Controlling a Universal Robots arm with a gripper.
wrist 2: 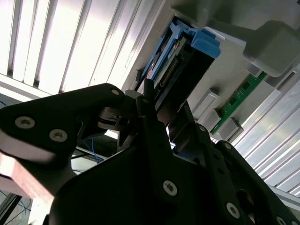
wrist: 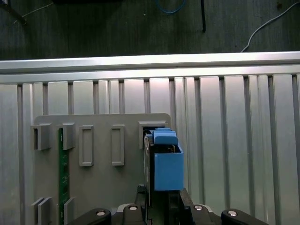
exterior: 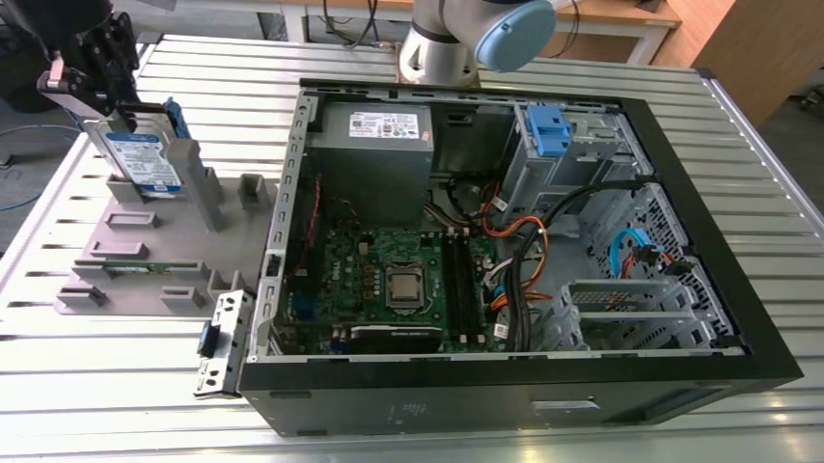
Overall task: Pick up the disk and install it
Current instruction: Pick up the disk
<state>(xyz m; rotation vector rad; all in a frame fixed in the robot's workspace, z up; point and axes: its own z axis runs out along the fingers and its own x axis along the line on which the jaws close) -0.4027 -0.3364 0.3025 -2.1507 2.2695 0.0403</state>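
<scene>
Pinches the disk (exterior: 139, 159) (wrist: 166, 168) by its top edge with the tool (exterior: 145, 118) (wrist: 161, 196). Holds it upright directly beneath, lower end at a slot of the grey holder plate (exterior: 142, 246) (wrist: 101, 197). Further out, ribbed metal surface (exterior: 129, 405); well off to one side, open computer case (exterior: 515, 391).

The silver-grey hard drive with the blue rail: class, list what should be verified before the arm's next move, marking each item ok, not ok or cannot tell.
1. The gripper is right over the silver-grey rectangular disk: ok.
2. The gripper's hold on the disk is secure: cannot tell.
3. The disk stands upright at the grey plastic holder: ok.
4. The black computer case lies open-sided: ok.
5. The blue-latched drive bay is free to take a drive: cannot tell.
</scene>
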